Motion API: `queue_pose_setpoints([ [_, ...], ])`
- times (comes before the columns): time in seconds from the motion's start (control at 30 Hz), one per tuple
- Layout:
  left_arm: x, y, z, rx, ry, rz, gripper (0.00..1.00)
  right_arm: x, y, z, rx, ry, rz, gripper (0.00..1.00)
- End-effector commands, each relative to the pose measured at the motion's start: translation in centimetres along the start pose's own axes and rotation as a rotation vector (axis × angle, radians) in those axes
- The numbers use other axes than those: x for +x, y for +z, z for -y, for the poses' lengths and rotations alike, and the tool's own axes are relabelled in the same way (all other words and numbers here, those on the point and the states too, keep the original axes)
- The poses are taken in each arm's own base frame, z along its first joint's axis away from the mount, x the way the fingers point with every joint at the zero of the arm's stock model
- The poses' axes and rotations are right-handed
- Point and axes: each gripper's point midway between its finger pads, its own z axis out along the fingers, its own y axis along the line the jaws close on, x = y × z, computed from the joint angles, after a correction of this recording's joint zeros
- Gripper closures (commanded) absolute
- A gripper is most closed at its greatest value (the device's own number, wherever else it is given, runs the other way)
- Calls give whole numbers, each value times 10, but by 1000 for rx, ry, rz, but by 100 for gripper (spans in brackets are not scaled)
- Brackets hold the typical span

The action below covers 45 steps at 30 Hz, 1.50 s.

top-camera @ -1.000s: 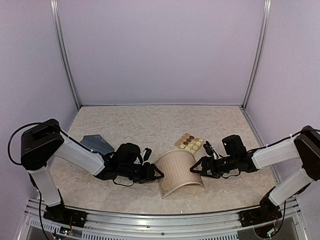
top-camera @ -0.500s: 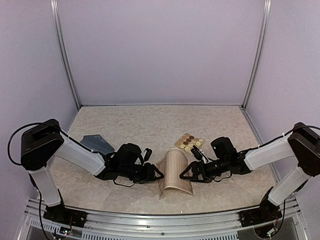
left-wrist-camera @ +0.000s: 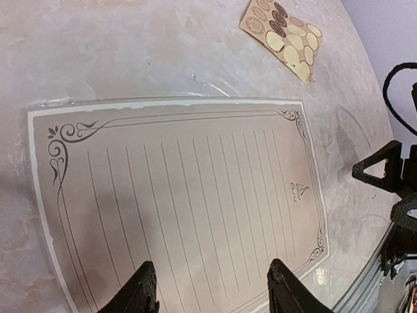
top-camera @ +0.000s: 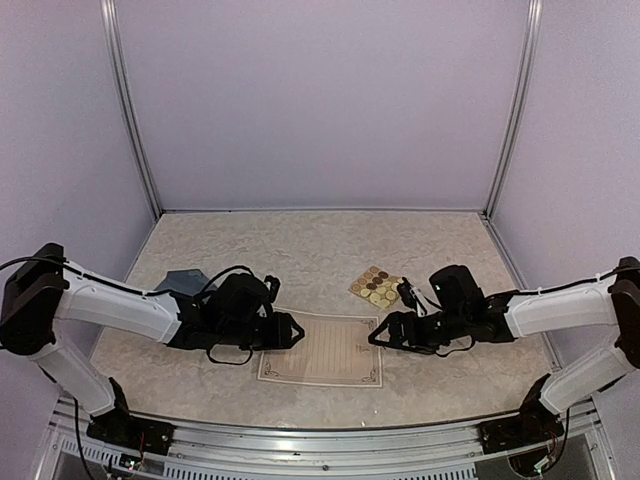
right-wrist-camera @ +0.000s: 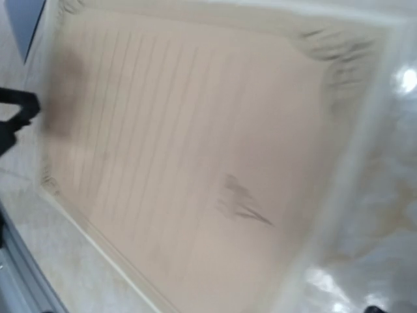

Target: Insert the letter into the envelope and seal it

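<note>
Left gripper (left-wrist-camera: 212, 288) is hovering at the left edge of the letter (top-camera: 322, 350), jaws spread wide and gripping nothing. Letter is lying flat on the table (top-camera: 300, 250), lined face up, between both arms. Right gripper (top-camera: 380, 337) is sitting at its right edge, fingers apart too. Envelope (top-camera: 185, 285) is lying behind the left arm.

Marbled beige table (top-camera: 300, 240), bearing three papers: lined letter (top-camera: 322, 349) flat between left claw (top-camera: 298, 329) and right claw (top-camera: 375, 338); blue-grey envelope (top-camera: 183, 283) behind the left one; sticker sheet (top-camera: 379, 286) just beyond the right one.
</note>
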Motion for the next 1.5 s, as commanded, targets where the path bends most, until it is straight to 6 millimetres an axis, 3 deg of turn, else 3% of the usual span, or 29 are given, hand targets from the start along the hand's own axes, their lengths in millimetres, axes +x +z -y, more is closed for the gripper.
queue_pose_setpoints([
  [0.0,-6,-10,-15,-91,37,32,44,-15,-15,11,118,-37,54,0],
  [0.27,-4,6,-24,-68,-3,15,35,-31,-7,5,109,-117,42,1],
  [0.47,-9,19,-27,-89,16,34,35,-50,17,3,81,-160,20,13],
  [0.77,-21,34,-13,-62,78,49,49,-85,53,8,59,-192,-10,27],
  [0.97,-17,43,-22,-83,84,31,56,-96,68,17,57,-197,-35,33],
  [1.2,-5,51,-37,-104,75,-7,64,-90,83,26,46,-190,-94,35],
  [1.47,10,54,-52,-142,64,-44,67,-62,95,27,2,-163,-200,36],
])
